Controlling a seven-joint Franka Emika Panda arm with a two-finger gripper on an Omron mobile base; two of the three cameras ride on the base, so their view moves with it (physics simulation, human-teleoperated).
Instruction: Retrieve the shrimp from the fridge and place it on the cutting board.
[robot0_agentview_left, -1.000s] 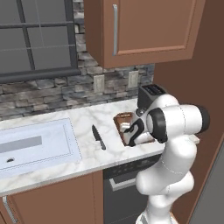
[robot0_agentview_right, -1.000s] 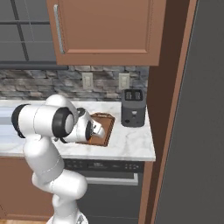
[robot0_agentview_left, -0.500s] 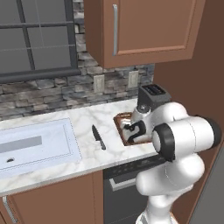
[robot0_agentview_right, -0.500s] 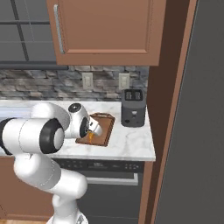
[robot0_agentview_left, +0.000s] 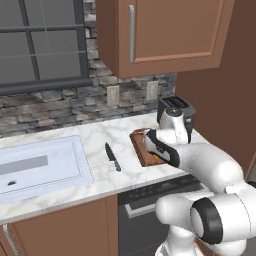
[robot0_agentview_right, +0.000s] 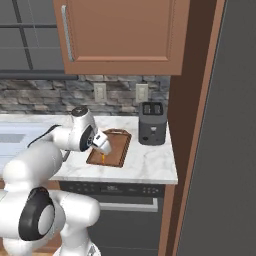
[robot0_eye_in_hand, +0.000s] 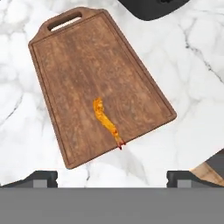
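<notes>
One shrimp (robot0_eye_in_hand: 106, 121); one board (robot0_eye_in_hand: 87, 74); one toaster (robot0_agentview_right: 152, 122); one knife (robot0_agentview_left: 112, 156); one sink (robot0_agentview_left: 40, 167); two outlets (robot0_agentview_left: 113, 95).

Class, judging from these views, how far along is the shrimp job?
Done: the shrimp lies on the cutting board, its tail at the near edge. In hand: nothing; the gripper is open above it. Left: apparently only pulling the arm away.

1. No text, label, brand, number or sign can be read anywhere in these pictures.
</notes>
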